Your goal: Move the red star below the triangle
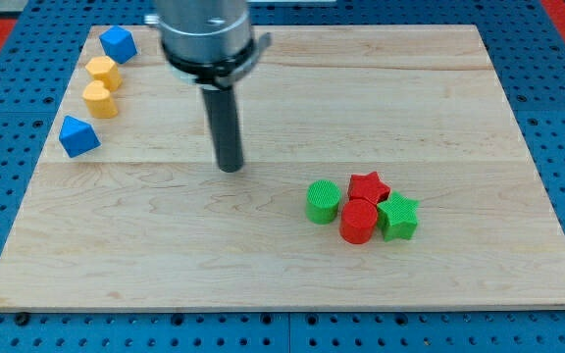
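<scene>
— Asking first about my tip [231, 169]: touching anything?

— Pressing down on the bare wooden table [263, 275], a little to the view's left of the middle. Touching no block. Being a plain rod end, opening and closing not at all, and holding nothing.

— And rising above it?

— Seeing the dark rod [226, 123] standing upright, running up into the grey arm housing [204, 34] at the view's top edge.

— Looking outward now for the nearest blocks?

— Finding a cluster of four toward the view's lower right, well apart from my tip. Starting with the green cylinder [323, 201], lying closest. Then spotting the red star [369, 186] just to its right, sitting at the top of the cluster. Noting the red cylinder [358, 222] standing right below the red star, apparently touching it, and the green star [398, 217] pressing in on the cluster's right side.

— And over on the other side?

— Lying along the view's left edge, four more, far from the red star. Counting from the top: a blue block [118, 43] of unclear shape, two yellow blocks [103, 71] and [99, 98] sitting close together, then the blue triangle [78, 136] lowest of the row, with bare wood below it.
</scene>
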